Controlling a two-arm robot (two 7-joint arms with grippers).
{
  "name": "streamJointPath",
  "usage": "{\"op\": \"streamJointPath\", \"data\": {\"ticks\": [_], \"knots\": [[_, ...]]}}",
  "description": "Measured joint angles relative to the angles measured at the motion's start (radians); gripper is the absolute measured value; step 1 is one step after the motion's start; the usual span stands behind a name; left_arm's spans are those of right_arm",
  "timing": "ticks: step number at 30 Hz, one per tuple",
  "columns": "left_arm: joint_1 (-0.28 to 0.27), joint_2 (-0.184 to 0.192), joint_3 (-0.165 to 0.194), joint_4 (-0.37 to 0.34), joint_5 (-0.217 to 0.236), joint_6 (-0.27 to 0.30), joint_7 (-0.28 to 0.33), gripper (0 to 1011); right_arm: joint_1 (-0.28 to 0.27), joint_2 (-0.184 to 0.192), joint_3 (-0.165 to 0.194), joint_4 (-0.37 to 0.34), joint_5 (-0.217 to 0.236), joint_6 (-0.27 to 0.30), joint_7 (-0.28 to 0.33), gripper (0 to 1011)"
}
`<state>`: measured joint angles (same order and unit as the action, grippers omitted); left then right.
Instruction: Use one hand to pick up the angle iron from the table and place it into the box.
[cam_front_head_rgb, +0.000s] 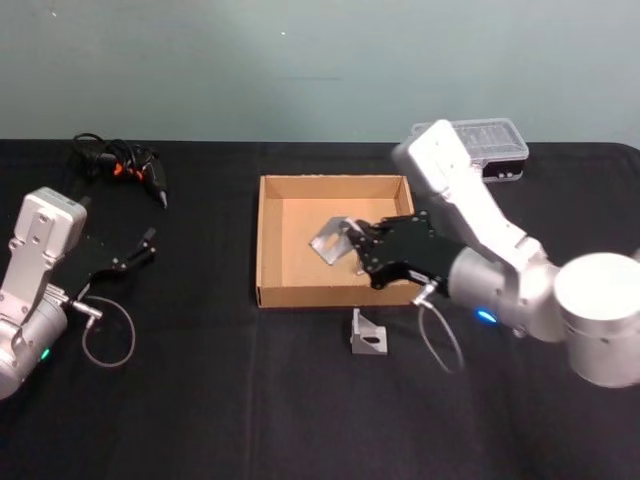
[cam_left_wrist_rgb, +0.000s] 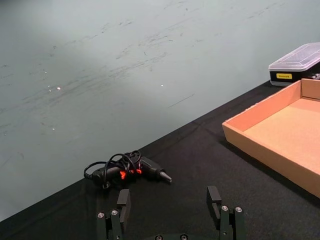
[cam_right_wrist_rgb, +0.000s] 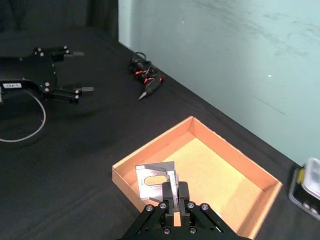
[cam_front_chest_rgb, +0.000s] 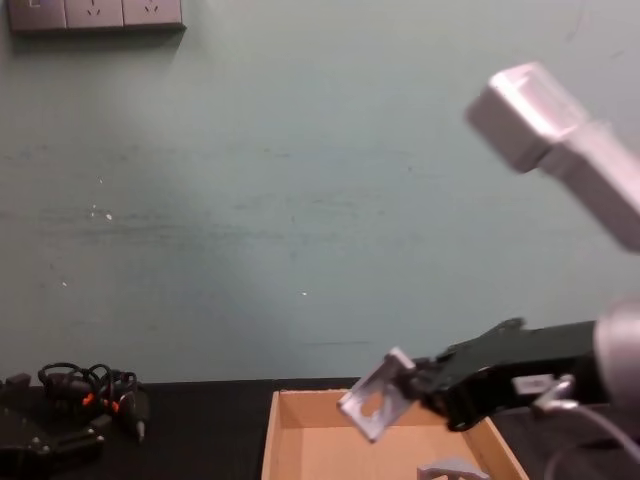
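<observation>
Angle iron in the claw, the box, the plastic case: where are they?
angle iron (cam_front_head_rgb: 328, 241), head view, its flat silver face.
box (cam_front_head_rgb: 310, 294), head view, its front wall.
plastic case (cam_front_head_rgb: 495, 138), head view, its clear lid.

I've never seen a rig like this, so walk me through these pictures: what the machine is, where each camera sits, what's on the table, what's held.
This is a two-armed robot; each arm ends in a black claw, its hand. One picture looks down from its head, one forward from its chest, one from each wrist. The right hand is shut on an angle iron, held above the cardboard box. The left hand is idle and open at the left. On the black table are a second angle iron in front of the box, a corded tool at the back left and a clear-lidded case at the back right.
</observation>
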<state>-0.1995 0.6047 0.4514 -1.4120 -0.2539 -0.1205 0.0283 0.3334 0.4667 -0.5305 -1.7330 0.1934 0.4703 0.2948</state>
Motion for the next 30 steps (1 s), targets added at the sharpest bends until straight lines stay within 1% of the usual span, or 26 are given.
{"op": "streamJointPath", "data": {"ticks": [2, 5, 6, 9, 10, 12, 13, 14, 19, 25, 30], "knots": [[0.0, 0.0, 0.0, 0.0, 0.0, 0.0, 0.0, 1000, 0.029, -0.021, -0.022, 0.045, -0.019, 0.0, 0.015, 67], [0.0, 0.0, 0.0, 0.0, 0.0, 0.0, 0.0, 1000, 0.054, -0.038, -0.039, 0.087, -0.033, -0.003, 0.029, 67], [0.0, 0.0, 0.0, 0.0, 0.0, 0.0, 0.0, 1000, 0.067, -0.049, -0.047, 0.111, -0.042, -0.006, 0.037, 67], [0.0, 0.0, 0.0, 0.0, 0.0, 0.0, 0.0, 1000, 0.083, -0.064, -0.055, 0.146, -0.055, -0.011, 0.043, 67], [0.0, 0.0, 0.0, 0.0, 0.0, 0.0, 0.0, 1000, 0.093, -0.074, -0.058, 0.169, -0.061, -0.013, 0.046, 67], [0.0, 0.0, 0.0, 0.0, 0.0, 0.0, 0.0, 1000, 0.106, -0.088, -0.061, 0.199, -0.069, -0.018, 0.05, 67], [0.0, 0.0, 0.0, 0.0, 0.0, 0.0, 0.0, 1000, 0.106, -0.088, -0.061, 0.199, -0.069, -0.018, 0.05, 67], [0.0, 0.0, 0.0, 0.0, 0.0, 0.0, 0.0, 1000, 0.115, -0.098, -0.062, 0.223, -0.076, -0.024, 0.052, 67], [0.0, 0.0, 0.0, 0.0, 0.0, 0.0, 0.0, 1000, 0.135, -0.128, -0.059, 0.284, -0.088, -0.038, 0.056, 67], [0.0, 0.0, 0.0, 0.0, 0.0, 0.0, 0.0, 1000, 0.15, -0.154, -0.055, 0.338, -0.107, -0.056, 0.057, 67], [0.0, 0.0, 0.0, 0.0, 0.0, 0.0, 0.0, 1000, 0.159, -0.169, -0.053, 0.372, -0.122, -0.062, 0.058, 67]]}}
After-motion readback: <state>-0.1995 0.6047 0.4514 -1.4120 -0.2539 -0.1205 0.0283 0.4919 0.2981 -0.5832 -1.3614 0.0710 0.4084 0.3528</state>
